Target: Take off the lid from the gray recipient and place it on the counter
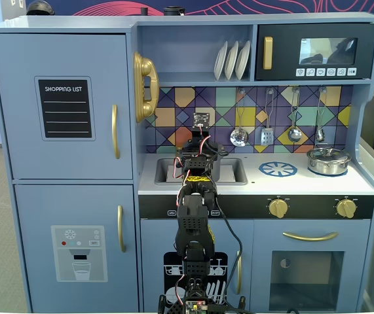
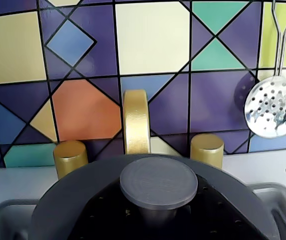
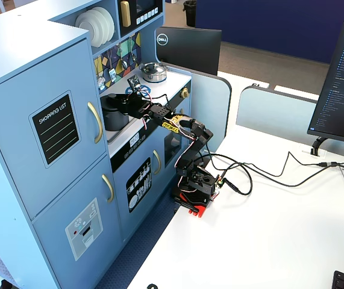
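The lid (image 2: 77,200), a matte dark gray disc with a round knob (image 2: 159,182), fills the bottom of the wrist view, above the sink. My gripper (image 2: 159,202) comes in from below, and its black fingers (image 2: 107,215) sit tight on both sides of the knob's stem. In a fixed view the gray recipient (image 3: 112,119) stands in the sink with the gripper (image 3: 125,103) on its top. I cannot tell whether the lid rests on it. The arm hides the pot from the front, where only the gripper (image 1: 200,157) shows. The white counter (image 1: 304,183) lies to the right.
A shiny silver pot (image 1: 328,160) stands at the counter's right, beside a blue burner print (image 1: 278,169). A gold faucet (image 2: 135,122) and two gold taps (image 2: 70,157) rise just behind the lid. A skimmer (image 2: 274,107) and other utensils hang on the tiled wall.
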Robot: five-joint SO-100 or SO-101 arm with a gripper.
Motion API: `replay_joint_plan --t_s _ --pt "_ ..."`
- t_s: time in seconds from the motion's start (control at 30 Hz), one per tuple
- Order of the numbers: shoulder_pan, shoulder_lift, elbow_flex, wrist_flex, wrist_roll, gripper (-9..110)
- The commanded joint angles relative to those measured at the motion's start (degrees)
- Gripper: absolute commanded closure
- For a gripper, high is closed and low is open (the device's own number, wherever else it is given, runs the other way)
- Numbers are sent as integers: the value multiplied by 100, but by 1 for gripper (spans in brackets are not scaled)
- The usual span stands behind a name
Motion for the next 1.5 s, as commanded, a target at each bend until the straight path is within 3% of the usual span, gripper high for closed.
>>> replay_joint_plan --t_s 0.0,0.23,0.53,0.77,1.07,1.47 --pt "-53 369 -712 -44 -141 102" --pt "387 501 -1327 475 -237 102" --pt "2109 642 -1151 773 105 102" --pt "2953 387 -18 -325 202 102" --pt "3050 -439 642 -1415 132 102" --pt "3155 -1266 905 -1986 26 102"
